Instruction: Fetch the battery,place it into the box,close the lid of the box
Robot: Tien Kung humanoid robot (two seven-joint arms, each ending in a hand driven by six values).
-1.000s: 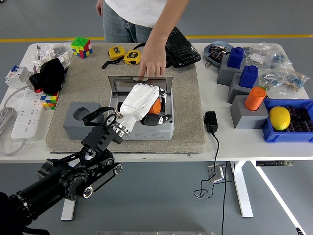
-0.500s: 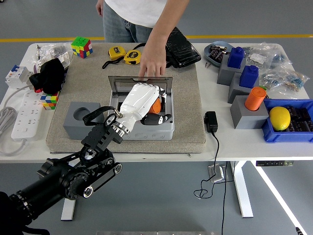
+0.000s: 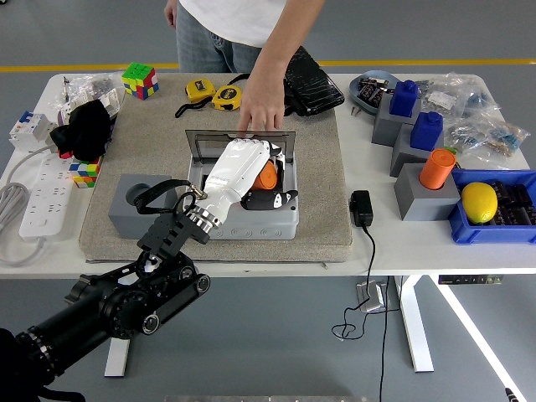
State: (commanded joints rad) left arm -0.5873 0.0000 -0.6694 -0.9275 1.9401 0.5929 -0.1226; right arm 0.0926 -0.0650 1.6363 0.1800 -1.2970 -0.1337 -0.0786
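Battery (image 3: 266,177) first: you can see a sliver of orange inside the grey box (image 3: 251,219) at the centre of the frame, mostly covered by your left hand (image 3: 237,174). That white hand reaches in from the lower left on its black arm (image 3: 109,306), and its fingers curl down over the orange battery inside the box; whether they truly clamp it or only rest on it you cannot quite tell from this angle, though it looks like a grasp. The hand's black thumb (image 3: 270,199) lies in the box just below the battery.

Look at the box's top edge: its clear lid (image 3: 209,139) stands open, tipped back, and a person's hand (image 3: 261,105) comes down from the top of the frame with fingertips on the lid's far rim. The box sits on a tan mat (image 3: 322,201) on the white table (image 3: 394,243).

To the left of the box you have a grey block with a round hole (image 3: 134,205), partly behind the arm. At the right of the frame stand an orange cylinder (image 3: 437,168) on a grey stand and a yellow ball (image 3: 479,201) in a blue bin (image 3: 502,228). Two yellow tape measures (image 3: 213,92) lie above the box, and a colour cube (image 3: 140,80) sits at the upper left
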